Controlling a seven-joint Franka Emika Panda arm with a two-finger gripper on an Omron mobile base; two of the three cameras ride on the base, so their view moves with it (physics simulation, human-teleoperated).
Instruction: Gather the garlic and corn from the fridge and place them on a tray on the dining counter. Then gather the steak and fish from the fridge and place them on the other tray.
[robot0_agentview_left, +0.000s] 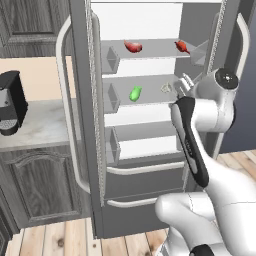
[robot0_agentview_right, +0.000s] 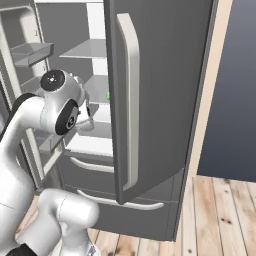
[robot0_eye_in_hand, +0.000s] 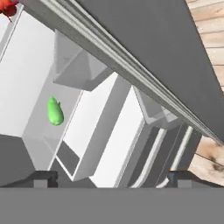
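The fridge (robot0_agentview_left: 145, 182) stands with both doors open. On its middle shelf lie the light-green corn (robot0_agentview_left: 135, 93) and, to its right, the tiny off-white garlic (robot0_agentview_left: 165, 88). Two small red pieces (robot0_agentview_left: 133, 46) (robot0_agentview_left: 182, 46) rest on the shelf above; I cannot tell steak from fish. My gripper (robot0_agentview_left: 182, 84) is open and empty, at middle-shelf height just right of the garlic. In the hand view the corn (robot0_eye_in_hand: 54, 111) lies ahead on the left, well beyond the wide-apart gripper (robot0_eye_in_hand: 111, 179). Trays and dining counter are out of view.
The fridge's right door (robot0_agentview_right: 165, 100) hangs open close beside my arm, its long pale handle (robot0_agentview_right: 131, 100) facing me. The left door's handle (robot0_agentview_left: 64, 105) curves out at the left. A black coffee machine (robot0_agentview_left: 10, 102) sits on the wall counter (robot0_agentview_left: 45, 127).
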